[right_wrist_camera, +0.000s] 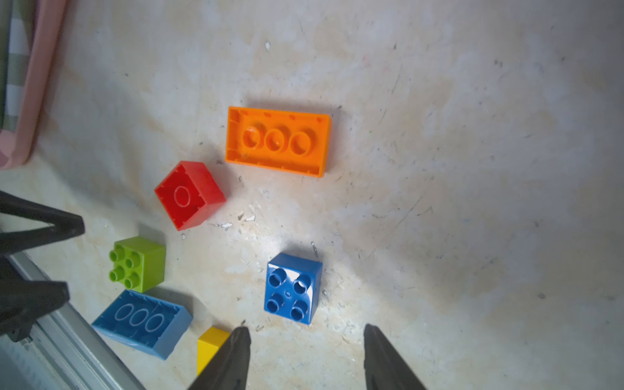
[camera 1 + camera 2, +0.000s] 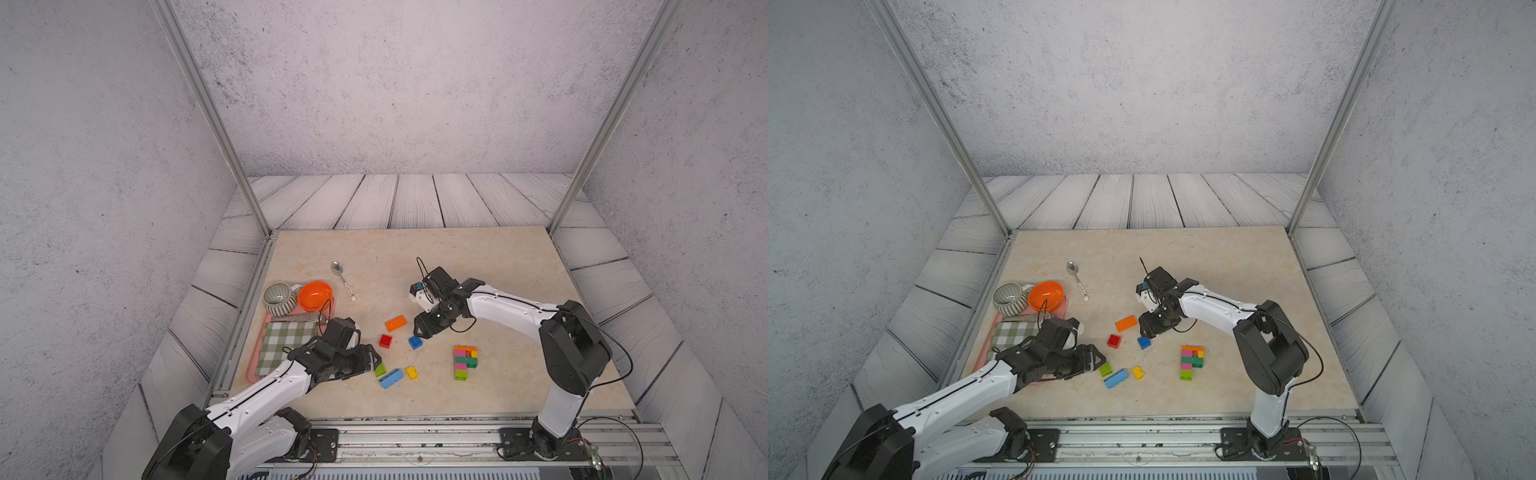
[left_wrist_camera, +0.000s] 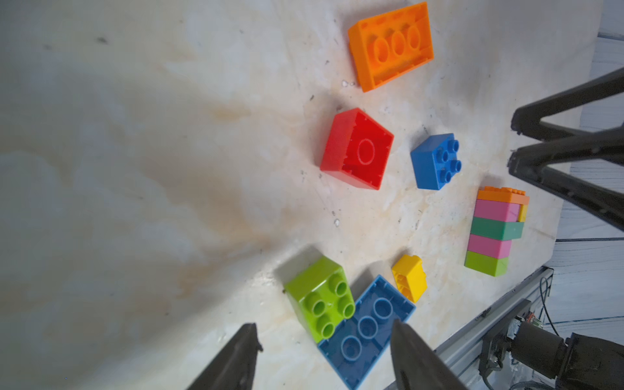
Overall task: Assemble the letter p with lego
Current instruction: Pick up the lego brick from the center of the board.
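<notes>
left tool [image 3: 324,324] hangs released and empty near the lime brick [image 3: 319,297], right tool [image 1: 306,327] likewise released just by the blue square brick [image 1: 292,288], seemingly to take it for the p-shaped lego stack [image 2: 461,361] lying flat on the bench [image 2: 457,257].

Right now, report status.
Left hand open, empty, near lime brick. Right hand open, empty, near blue square brick. Lego stack P-shaped, lying flat. Nothing blocking.

The stack [image 2: 464,362] of orange, pink, green, lime and yellow bricks lies flat. Apart from it lie loose pieces: the orange long brick [image 2: 395,323], the red square brick [image 2: 385,340] and the light-blue long brick [image 2: 390,378], hollow side up; the blue square brick [image 2: 415,342] and the lime square brick [image 2: 380,369], studs showing; the yellow brick [image 2: 412,372], tipped over.
</notes>
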Robot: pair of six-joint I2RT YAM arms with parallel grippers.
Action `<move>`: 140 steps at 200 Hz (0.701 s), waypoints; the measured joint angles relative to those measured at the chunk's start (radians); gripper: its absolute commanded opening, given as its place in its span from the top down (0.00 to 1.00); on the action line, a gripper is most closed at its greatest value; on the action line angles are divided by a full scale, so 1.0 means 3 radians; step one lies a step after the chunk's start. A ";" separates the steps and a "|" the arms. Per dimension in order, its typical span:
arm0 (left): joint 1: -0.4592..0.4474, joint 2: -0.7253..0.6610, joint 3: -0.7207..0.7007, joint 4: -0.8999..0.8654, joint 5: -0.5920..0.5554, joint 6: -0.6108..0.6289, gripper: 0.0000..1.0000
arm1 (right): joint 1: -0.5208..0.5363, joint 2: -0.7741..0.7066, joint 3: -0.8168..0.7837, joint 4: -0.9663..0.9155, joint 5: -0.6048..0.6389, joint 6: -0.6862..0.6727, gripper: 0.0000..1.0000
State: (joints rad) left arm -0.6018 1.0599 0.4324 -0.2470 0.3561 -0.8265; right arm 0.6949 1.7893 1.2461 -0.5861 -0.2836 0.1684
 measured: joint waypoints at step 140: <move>-0.0219 0.0131 -0.0033 0.0305 -0.0188 -0.0239 0.28 | 0.0472 -0.0791 -0.0642 0.0365 0.0415 0.0778 0.29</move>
State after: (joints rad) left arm -0.6674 1.0992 0.4225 -0.1555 0.2996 -0.8982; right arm 0.8364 1.5520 1.0534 -0.4767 -0.1593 0.4019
